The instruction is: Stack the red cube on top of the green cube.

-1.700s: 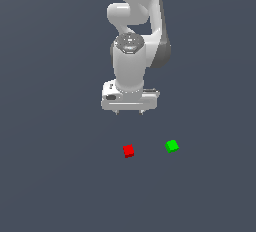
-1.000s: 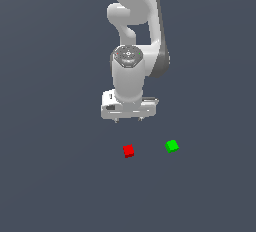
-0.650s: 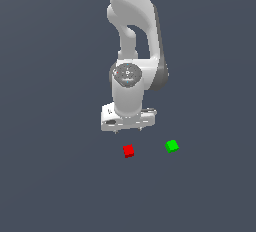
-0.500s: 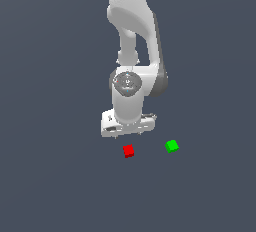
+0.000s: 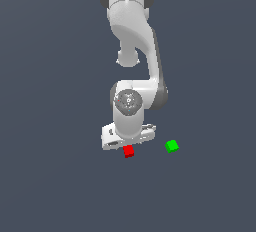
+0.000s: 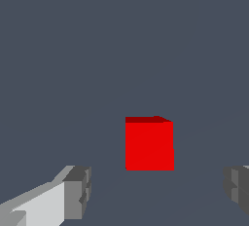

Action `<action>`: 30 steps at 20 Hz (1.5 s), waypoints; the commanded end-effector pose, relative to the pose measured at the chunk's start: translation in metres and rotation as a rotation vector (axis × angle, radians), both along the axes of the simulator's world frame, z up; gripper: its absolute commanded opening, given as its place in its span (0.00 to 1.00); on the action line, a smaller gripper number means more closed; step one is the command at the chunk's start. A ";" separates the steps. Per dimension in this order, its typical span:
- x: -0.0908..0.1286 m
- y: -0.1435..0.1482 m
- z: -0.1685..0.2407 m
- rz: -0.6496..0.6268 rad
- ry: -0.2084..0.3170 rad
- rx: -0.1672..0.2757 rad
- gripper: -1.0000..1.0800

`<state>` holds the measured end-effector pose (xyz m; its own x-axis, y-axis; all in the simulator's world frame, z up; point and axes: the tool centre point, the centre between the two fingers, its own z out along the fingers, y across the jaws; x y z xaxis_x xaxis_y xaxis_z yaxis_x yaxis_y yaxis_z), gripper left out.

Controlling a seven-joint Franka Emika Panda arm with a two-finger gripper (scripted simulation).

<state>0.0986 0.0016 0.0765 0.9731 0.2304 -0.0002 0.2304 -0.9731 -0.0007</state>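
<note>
In the exterior view, the white arm (image 5: 135, 36) is reaching down from the upper part of the scene, and its hand (image 5: 128, 141) is hanging low over the dark grey surface (image 5: 50, 176). The red cube (image 5: 128, 151) is sitting on the surface directly under the hand, its top edge meeting the lower edge of the hand's body in this view; whether the two are touching cannot be told from here. The green cube (image 5: 172, 146) is resting on the surface off to the exterior view's right of the hand, clear of it and apart from the red cube. The fingers themselves are hidden behind the hand's body in this view.

In the wrist view, the red cube (image 6: 149, 143) is lying between the two fingertips, with open surface (image 6: 121, 40) showing on either side of it. One fingertip (image 6: 78, 191), grey at its pad and white further back, is standing off to one side of the cube, and the other fingertip (image 6: 237, 191) is showing at the picture's edge on the opposite side. The hand is spread wide, far wider than the cube, and neither pad is touching it. The cube is sitting flat and square on the surface, slightly nearer to the fingertip with the white back.
</note>
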 end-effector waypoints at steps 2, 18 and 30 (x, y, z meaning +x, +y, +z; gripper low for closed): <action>0.006 0.001 -0.005 0.012 0.000 0.000 0.96; 0.008 0.001 -0.037 0.017 0.000 -0.001 0.96; 0.009 0.001 -0.057 0.017 0.000 -0.001 0.00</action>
<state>0.1070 0.0025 0.0195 0.9690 0.2471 -0.0008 0.2471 -0.9690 -0.0002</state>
